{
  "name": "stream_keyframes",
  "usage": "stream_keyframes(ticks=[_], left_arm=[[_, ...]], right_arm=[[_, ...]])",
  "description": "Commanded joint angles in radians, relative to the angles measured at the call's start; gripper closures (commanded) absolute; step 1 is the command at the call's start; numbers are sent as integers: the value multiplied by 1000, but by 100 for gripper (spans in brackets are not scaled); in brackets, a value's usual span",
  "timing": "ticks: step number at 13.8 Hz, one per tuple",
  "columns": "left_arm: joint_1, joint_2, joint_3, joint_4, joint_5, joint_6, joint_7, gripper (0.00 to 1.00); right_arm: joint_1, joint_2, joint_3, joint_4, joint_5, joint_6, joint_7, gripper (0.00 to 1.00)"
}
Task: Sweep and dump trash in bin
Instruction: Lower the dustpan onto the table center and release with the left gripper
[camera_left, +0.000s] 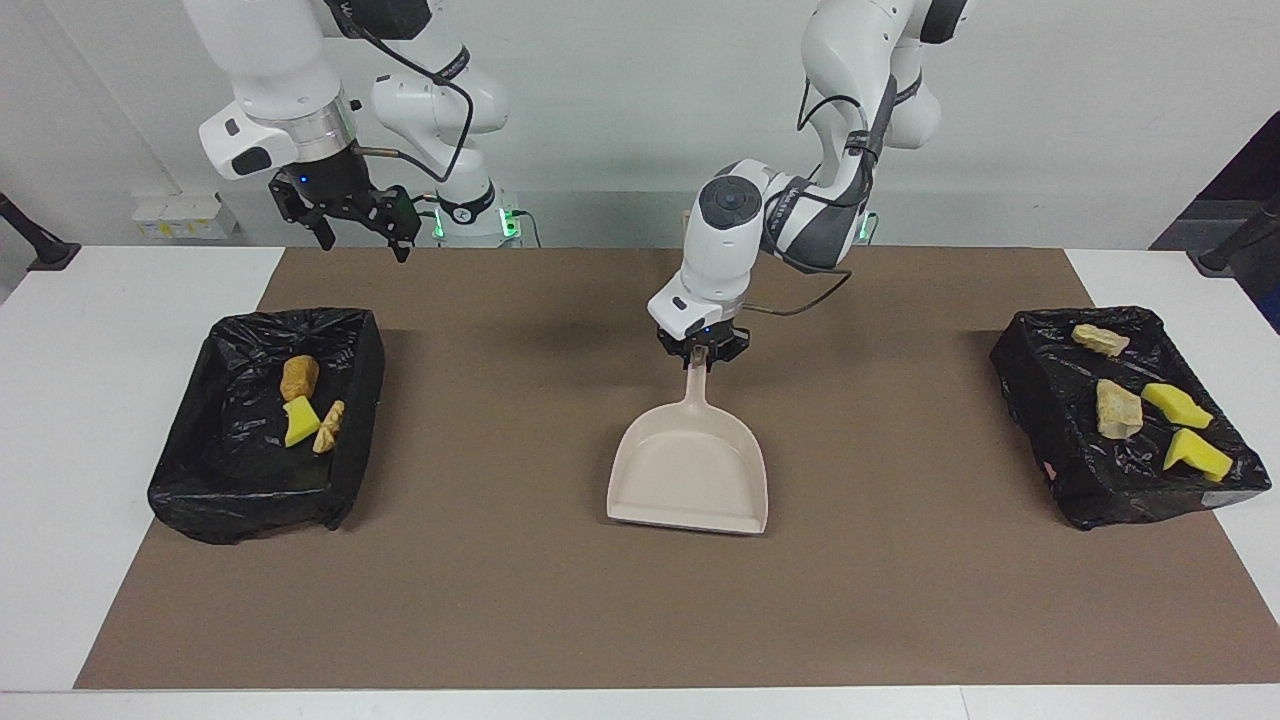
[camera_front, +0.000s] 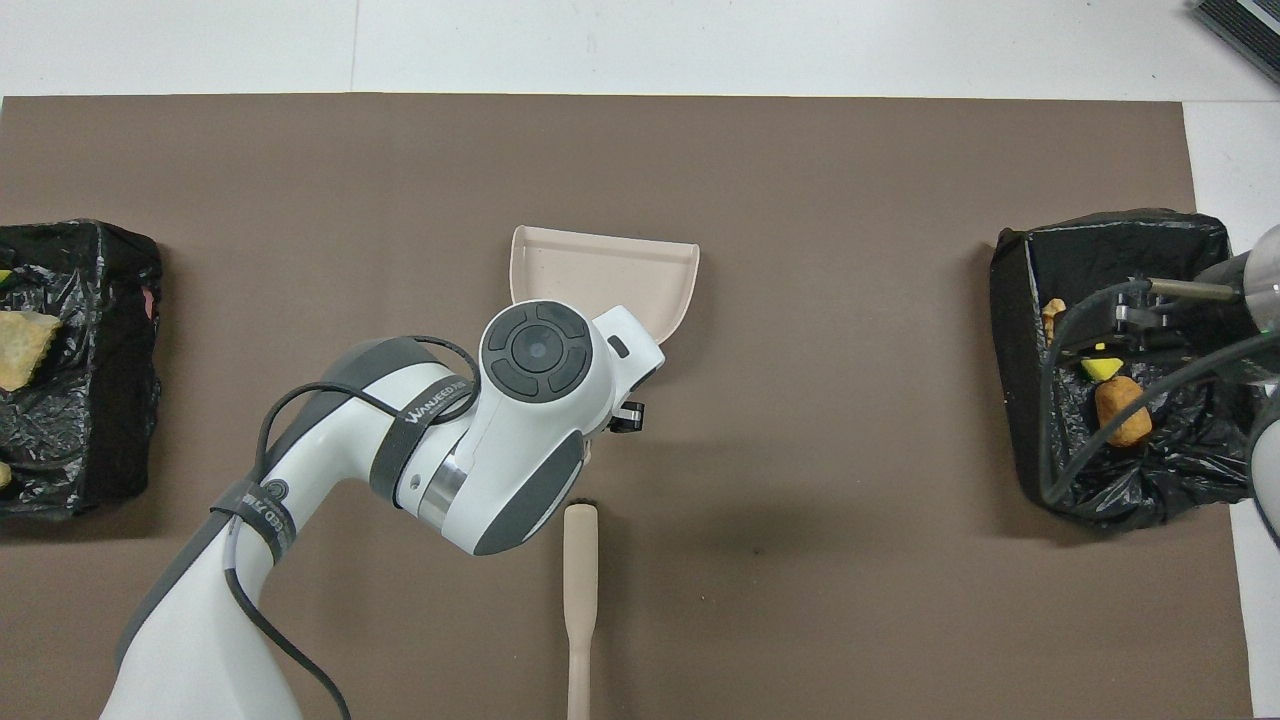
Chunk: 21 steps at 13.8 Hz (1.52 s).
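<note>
The right hand (camera_left: 352, 222) is hanging released in the air above the bin (camera_left: 268, 425) at the right arm's end; that arm is waiting. This bin, lined with crinkled glossy black plastic, is holding a golden-brown roll (camera_left: 298, 377), a yellow sponge chunk (camera_left: 300, 420) and a pale lump (camera_left: 329, 427). The left hand (camera_left: 702, 352) is clenching the thin handle of the dustpan (camera_left: 690, 472), a smooth beige plastic scoop whose flat mouth is being lowered just above the mat (camera_left: 520, 600) at the middle of the table (camera_left: 60, 420). In the overhead view the left arm is covering most of the pan, and a beige brush (camera_front: 580, 590) is lying nearer the robots than it. The second lined bin (camera_left: 1120, 420), at the left arm's end, is holding two pale lumps (camera_left: 1117, 408) and two yellow sponge chunks (camera_left: 1176, 404). The mat is matte brown on a white table; the wall is plain white.
</note>
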<state>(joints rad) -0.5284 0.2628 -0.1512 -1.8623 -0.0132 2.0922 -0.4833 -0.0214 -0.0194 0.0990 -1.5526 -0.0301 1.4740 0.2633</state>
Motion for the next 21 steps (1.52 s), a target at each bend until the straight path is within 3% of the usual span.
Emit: stream_keyframes(ticks=[1, 4, 5, 7, 10, 14, 21], left_arm=[[-41, -45, 21, -72, -13, 34, -49, 100], [-39, -48, 21, -86, -13, 40, -98, 100], [-36, -48, 21, -86, -13, 46, -100, 87], [-33, -47, 21, -83, -13, 52, -95, 0], [-4, -56, 28, -63, -13, 34, -95, 0], [122, -68, 33, -15, 2, -18, -52, 0], [375, -154, 33, -20, 4, -178, 254, 0]], right_arm=[[-17, -1, 8, 0, 12, 15, -33, 0], [-17, -2, 8, 0, 12, 15, -32, 0], [-17, -2, 8, -1, 12, 15, -26, 0], [-17, -2, 8, -1, 12, 15, -23, 0], [-17, -2, 8, -1, 12, 20, -23, 0], [-17, -2, 8, -1, 12, 20, -21, 0], [-15, -2, 10, -3, 12, 26, -21, 0]])
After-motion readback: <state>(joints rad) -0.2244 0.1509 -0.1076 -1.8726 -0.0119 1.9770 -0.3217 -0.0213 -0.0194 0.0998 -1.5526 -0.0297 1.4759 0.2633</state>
